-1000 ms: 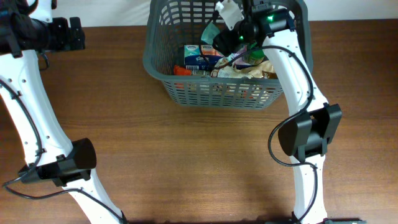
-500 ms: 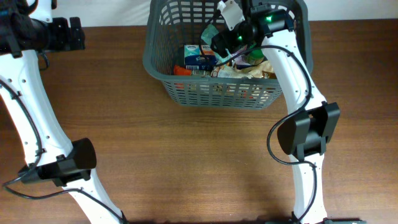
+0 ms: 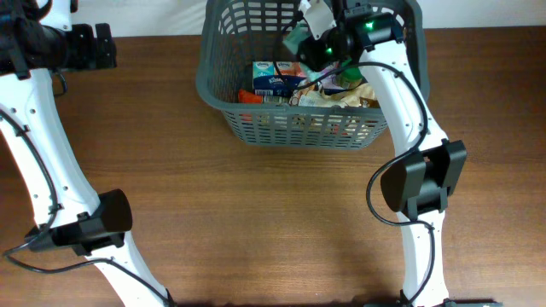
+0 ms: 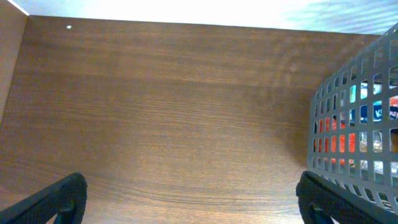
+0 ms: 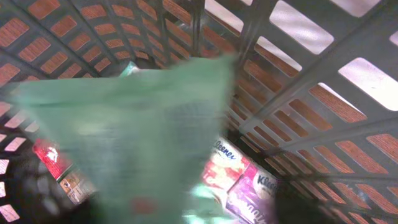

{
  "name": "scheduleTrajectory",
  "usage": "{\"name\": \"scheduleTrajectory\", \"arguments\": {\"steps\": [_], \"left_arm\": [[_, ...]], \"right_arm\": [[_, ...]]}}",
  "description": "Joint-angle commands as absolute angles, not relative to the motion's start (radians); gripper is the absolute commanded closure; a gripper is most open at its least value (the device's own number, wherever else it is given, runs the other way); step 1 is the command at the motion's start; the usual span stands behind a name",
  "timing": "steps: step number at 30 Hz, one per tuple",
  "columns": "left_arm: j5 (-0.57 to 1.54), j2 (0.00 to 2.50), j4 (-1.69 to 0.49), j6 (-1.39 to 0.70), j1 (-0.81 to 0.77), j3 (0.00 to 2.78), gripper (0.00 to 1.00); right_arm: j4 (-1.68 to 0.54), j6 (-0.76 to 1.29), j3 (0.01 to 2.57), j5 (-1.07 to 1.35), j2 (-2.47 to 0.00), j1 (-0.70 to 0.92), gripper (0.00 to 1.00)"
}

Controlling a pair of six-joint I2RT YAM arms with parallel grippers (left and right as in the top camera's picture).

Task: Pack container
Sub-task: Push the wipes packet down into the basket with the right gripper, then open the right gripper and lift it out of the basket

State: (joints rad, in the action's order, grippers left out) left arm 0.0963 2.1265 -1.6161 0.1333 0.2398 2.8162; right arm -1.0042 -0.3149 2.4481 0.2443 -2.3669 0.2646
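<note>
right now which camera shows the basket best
The overhead view: it shows most of the basket, its rim, slotted front wall and the groceries inside. The left wrist view catches only one lattice corner at its right edge. The right wrist view looks inside, a blurred green packet hiding much.

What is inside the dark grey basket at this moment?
Kleenex packs, a red packet and a crinkly wrapper show. A blurred green packet at the right gripper covers much of the rest, and the floor of the basket is hidden.

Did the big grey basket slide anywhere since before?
No. The large dark grey plastic basket sits at the same spot on the brown wooden table, against its far edge.
</note>
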Motion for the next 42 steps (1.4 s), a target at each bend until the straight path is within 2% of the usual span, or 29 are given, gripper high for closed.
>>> {"name": "scheduleTrajectory", "arguments": {"steps": [1, 2, 3, 5, 7, 8, 9, 10, 14, 15, 16, 17, 20, 23, 24, 26, 42], "left_arm": [[0.096, 2.136, -1.617, 0.124, 0.245, 2.815, 0.01], [0.096, 2.136, -1.617, 0.124, 0.245, 2.815, 0.01], [0.096, 2.136, -1.617, 0.125, 0.245, 2.815, 0.01], [0.096, 2.136, -1.617, 0.124, 0.245, 2.815, 0.01], [0.096, 2.136, -1.617, 0.125, 0.245, 2.815, 0.01], [0.096, 2.136, -1.617, 0.125, 0.245, 2.815, 0.01], [0.096, 2.136, -1.617, 0.124, 0.245, 2.815, 0.01], [0.096, 2.136, -1.617, 0.125, 0.245, 2.815, 0.01], [0.096, 2.136, -1.617, 0.124, 0.245, 2.815, 0.01], [0.096, 2.136, -1.617, 0.124, 0.245, 2.815, 0.01], [0.096, 2.136, -1.617, 0.124, 0.245, 2.815, 0.01], [0.096, 2.136, -1.617, 0.124, 0.245, 2.815, 0.01], [0.096, 2.136, -1.617, 0.124, 0.245, 2.815, 0.01], [0.096, 2.136, -1.617, 0.124, 0.245, 2.815, 0.01], [0.096, 2.136, -1.617, 0.124, 0.245, 2.815, 0.01], [0.096, 2.136, -1.617, 0.124, 0.245, 2.815, 0.01], [0.096, 2.136, -1.617, 0.124, 0.245, 2.815, 0.01]], "right_arm": [[-0.996, -0.313, 2.453, 0.252, -2.374, 0.268, 0.01], [-0.995, -0.313, 2.453, 0.254, -2.374, 0.268, 0.59], [-0.994, -0.312, 2.453, 0.254, -2.374, 0.268, 0.96], [-0.994, -0.312, 2.453, 0.258, -2.374, 0.268, 0.96], [-0.993, -0.312, 2.453, 0.258, -2.374, 0.269, 0.96], [-0.994, -0.312, 2.453, 0.258, -2.374, 0.269, 0.67], [-0.994, -0.312, 2.453, 0.258, -2.374, 0.269, 0.15], [-0.994, -0.312, 2.453, 0.258, -2.374, 0.269, 0.01], [-0.994, -0.312, 2.453, 0.259, -2.374, 0.269, 0.01], [-0.994, -0.313, 2.453, 0.258, -2.374, 0.269, 0.12], [-0.994, -0.312, 2.453, 0.258, -2.374, 0.269, 0.42], [-0.995, -0.312, 2.453, 0.259, -2.374, 0.269, 0.96], [-0.999, -0.312, 2.453, 0.284, -2.374, 0.269, 0.96], [-1.001, -0.312, 2.454, 0.308, -2.374, 0.269, 0.96], [-1.002, -0.312, 2.454, 0.311, -2.373, 0.269, 0.75], [-1.005, -0.312, 2.454, 0.311, -2.370, 0.269, 0.01], [-1.032, -0.313, 2.454, 0.212, -2.148, 0.268, 0.01]]}}
